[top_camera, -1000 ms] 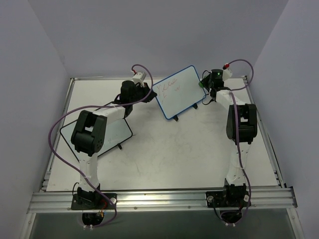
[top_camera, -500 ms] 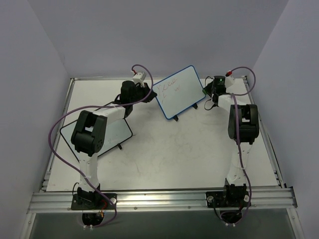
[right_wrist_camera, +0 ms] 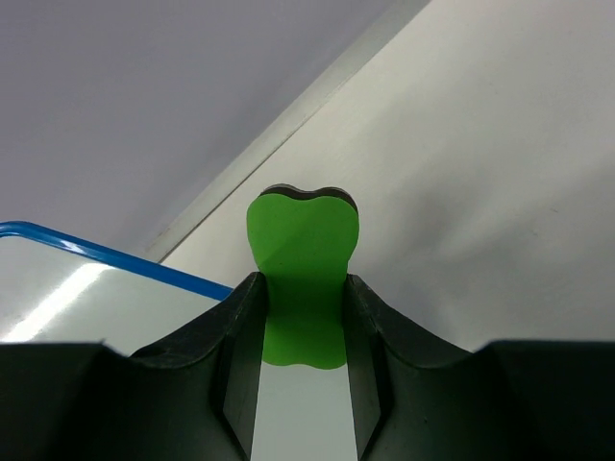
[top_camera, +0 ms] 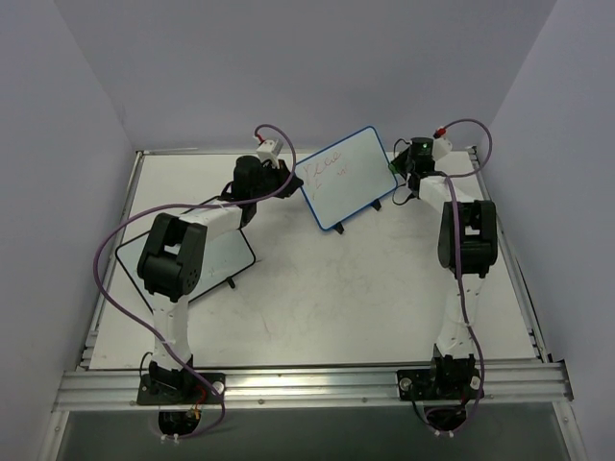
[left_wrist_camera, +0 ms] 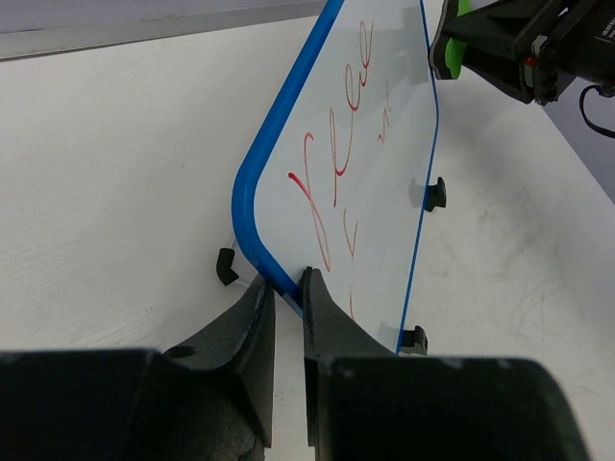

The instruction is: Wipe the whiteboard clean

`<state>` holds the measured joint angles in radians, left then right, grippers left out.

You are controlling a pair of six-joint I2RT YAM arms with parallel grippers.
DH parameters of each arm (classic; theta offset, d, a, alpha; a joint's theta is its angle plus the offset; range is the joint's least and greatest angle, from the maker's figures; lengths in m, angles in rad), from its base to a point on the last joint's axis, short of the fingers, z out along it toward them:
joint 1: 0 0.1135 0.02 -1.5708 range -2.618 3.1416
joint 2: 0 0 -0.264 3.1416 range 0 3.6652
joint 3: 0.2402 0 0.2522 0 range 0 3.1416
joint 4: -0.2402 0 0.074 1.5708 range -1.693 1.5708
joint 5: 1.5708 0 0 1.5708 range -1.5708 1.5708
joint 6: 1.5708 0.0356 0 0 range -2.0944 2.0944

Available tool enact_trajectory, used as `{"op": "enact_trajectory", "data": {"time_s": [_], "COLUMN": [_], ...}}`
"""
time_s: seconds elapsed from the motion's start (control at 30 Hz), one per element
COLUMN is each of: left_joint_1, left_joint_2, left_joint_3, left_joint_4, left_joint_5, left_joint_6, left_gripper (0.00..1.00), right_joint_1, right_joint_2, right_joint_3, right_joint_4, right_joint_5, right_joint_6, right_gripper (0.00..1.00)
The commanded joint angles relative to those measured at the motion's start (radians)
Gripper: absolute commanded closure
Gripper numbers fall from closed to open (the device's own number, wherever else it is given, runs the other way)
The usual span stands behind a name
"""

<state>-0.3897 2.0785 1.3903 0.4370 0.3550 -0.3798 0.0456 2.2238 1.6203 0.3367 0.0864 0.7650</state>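
Observation:
The blue-framed whiteboard [top_camera: 344, 178] stands tilted on two small black feet at the back of the table, with red writing on it [left_wrist_camera: 336, 182]. My left gripper [left_wrist_camera: 285, 288] is shut on its left frame edge [left_wrist_camera: 252, 206], one finger on each side. It sits at the board's left in the top view [top_camera: 279, 178]. My right gripper [right_wrist_camera: 301, 317] is shut on a green eraser [right_wrist_camera: 303, 283] with a dark underside. It hovers near the board's lower right corner. The eraser also shows in the left wrist view [left_wrist_camera: 452, 53].
A black-framed whiteboard [top_camera: 223, 257] lies at the left, partly under my left arm. The table's back rail [top_camera: 192, 151] and purple walls close in behind. Cables loop from both arms.
My right gripper with the eraser shifted slightly right near the board's lower right corner, then came back left toward it. The left gripper and board stayed still.

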Motion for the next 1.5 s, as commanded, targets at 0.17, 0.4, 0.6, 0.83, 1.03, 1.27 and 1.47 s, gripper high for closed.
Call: {"op": "enact_trajectory", "data": {"time_s": [0.17, 0.4, 0.6, 0.83, 1.03, 1.27, 1.47], "left_joint_1": [-0.029, -0.031, -0.031, -0.034, -0.035, -0.037, -0.037], "left_joint_2": [0.012, 0.011, 0.012, 0.011, 0.012, 0.014, 0.015], "left_joint_3": [-0.002, -0.002, -0.008, -0.011, -0.011, -0.010, -0.008], "left_joint_4": [-0.130, -0.132, -0.130, -0.127, -0.127, -0.126, -0.130], "left_joint_5": [-0.013, -0.014, -0.017, -0.018, -0.019, -0.017, -0.021], "left_joint_6": [0.119, 0.122, 0.124, 0.124, 0.122, 0.122, 0.128], "left_gripper": [0.98, 0.98, 0.98, 0.98, 0.98, 0.98, 0.98], "right_joint_1": [0.033, 0.034, 0.034, 0.031, 0.030, 0.027, 0.028], "right_joint_2": [0.036, 0.037, 0.025, 0.019, 0.007, 0.008, 0.023], "right_joint_3": [0.107, 0.105, 0.073, 0.036, -0.008, -0.025, 0.006], "right_joint_4": [-0.039, -0.045, -0.033, -0.021, -0.008, 0.004, 0.001], "right_joint_5": [0.027, 0.062, 0.095, 0.098, 0.104, 0.110, 0.098], "right_joint_6": [-0.015, -0.021, -0.023, -0.026, -0.032, -0.033, -0.033], "right_gripper": [1.00, 1.00, 1.00, 1.00, 1.00, 1.00, 1.00]}}
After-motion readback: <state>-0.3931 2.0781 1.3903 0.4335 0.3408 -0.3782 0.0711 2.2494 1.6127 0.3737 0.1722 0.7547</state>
